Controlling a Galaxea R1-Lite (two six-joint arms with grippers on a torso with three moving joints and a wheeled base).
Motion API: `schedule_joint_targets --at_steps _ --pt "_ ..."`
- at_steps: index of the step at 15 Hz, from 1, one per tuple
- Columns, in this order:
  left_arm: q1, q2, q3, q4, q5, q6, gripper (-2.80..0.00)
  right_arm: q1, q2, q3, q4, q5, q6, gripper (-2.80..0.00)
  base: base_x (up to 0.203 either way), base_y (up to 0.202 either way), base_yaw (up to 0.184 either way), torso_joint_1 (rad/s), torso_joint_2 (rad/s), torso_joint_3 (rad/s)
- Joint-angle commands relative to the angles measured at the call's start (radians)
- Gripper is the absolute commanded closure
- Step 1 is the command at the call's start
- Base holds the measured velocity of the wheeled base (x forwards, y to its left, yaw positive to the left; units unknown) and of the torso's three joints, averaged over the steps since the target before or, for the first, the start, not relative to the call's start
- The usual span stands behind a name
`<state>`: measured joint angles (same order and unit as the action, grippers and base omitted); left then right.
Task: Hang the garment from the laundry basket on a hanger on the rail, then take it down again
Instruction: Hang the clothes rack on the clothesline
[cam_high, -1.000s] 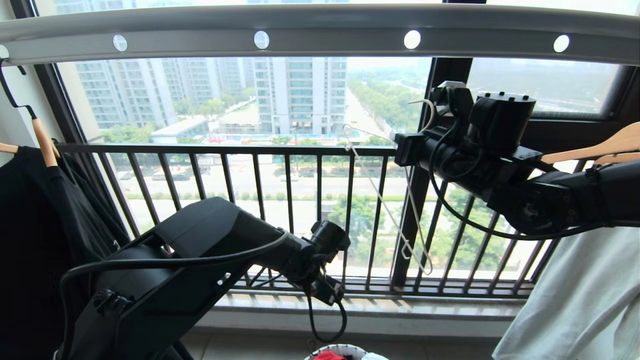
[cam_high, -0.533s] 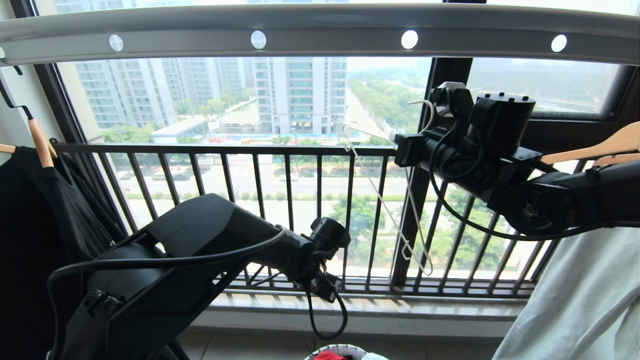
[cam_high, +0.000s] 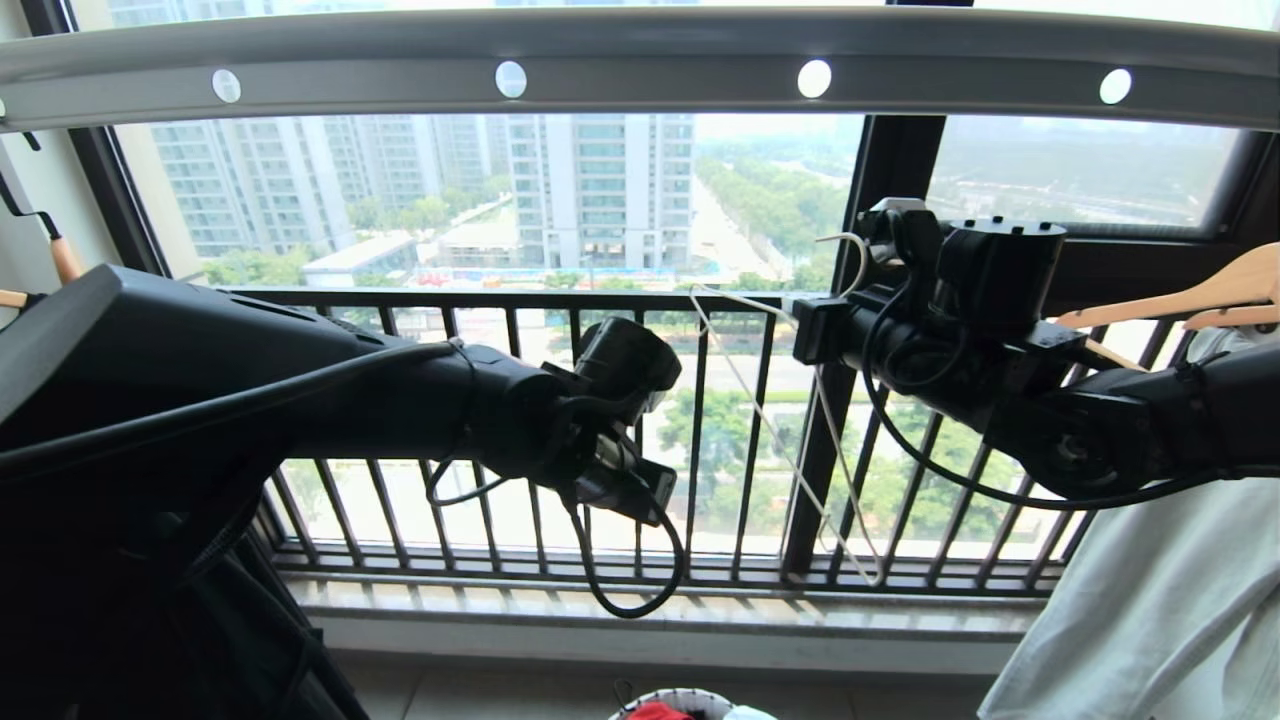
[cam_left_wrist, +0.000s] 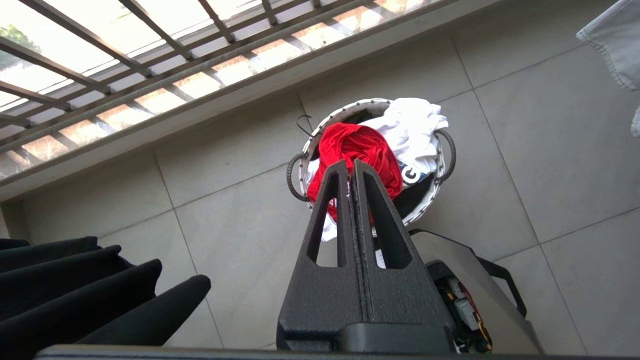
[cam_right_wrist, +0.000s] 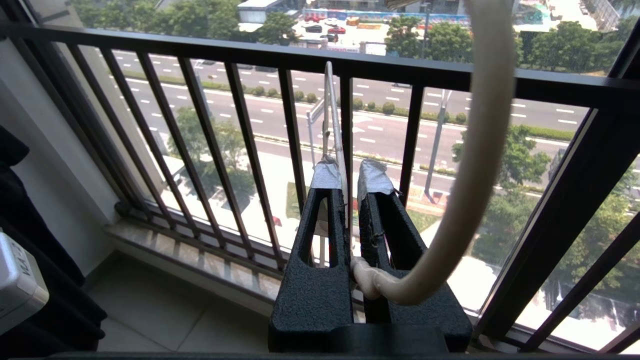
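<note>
High-rise apt balcony used for laundry drying: overhead rail (cam_high: 640, 60), barred window railing (cam_high: 560, 300) w/ city view, tiled floor (cam_left_wrist: 525, 125), laundry basket (cam_left_wrist: 370, 160), wooden hangers (cam_high: 1180, 295).

Very little can be read. In the left wrist view, a white garment (cam_left_wrist: 417, 135) lying in the laundry basket (cam_left_wrist: 320, 131) shows a dark patch with a single white letter that looks like a "G"; the rest of that print is hidden in the folds. In the right wrist view, a white box (cam_right_wrist: 17, 285) at the frame's edge carries small dark characters, too small and too tilted to make out.
</note>
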<state>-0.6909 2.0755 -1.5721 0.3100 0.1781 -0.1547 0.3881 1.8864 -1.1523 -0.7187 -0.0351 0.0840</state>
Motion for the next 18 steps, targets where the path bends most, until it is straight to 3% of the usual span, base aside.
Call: schedule_joint_targets --at_steps 1,6,12,18 --pt "0.008 -0.199 0.002 0.033 0.012 -0.008 0.00 0.004 -0.074 0.035 -0.006 -0.002 -0.015 0.00 0.000 0.000 0.000 0.000 0.00 0.000" --pt "0.030 -0.344 -0.005 0.126 0.021 -0.016 0.00 0.030 -0.241 0.156 -0.001 -0.010 -0.186 0.00 0.000 0.000 0.000 0.000 0.00 0.000" --pt "0.024 -0.426 -0.005 0.124 0.009 -0.059 0.00 0.044 -0.299 0.114 0.007 -0.128 -0.204 0.00 0.000 0.000 0.000 0.000 0.00 0.000" --pt "0.008 -0.477 0.009 0.120 0.008 -0.066 0.00 0.048 -0.301 0.101 0.014 -0.153 -0.204 0.00 0.000 0.000 0.000 0.000 0.00 0.000"
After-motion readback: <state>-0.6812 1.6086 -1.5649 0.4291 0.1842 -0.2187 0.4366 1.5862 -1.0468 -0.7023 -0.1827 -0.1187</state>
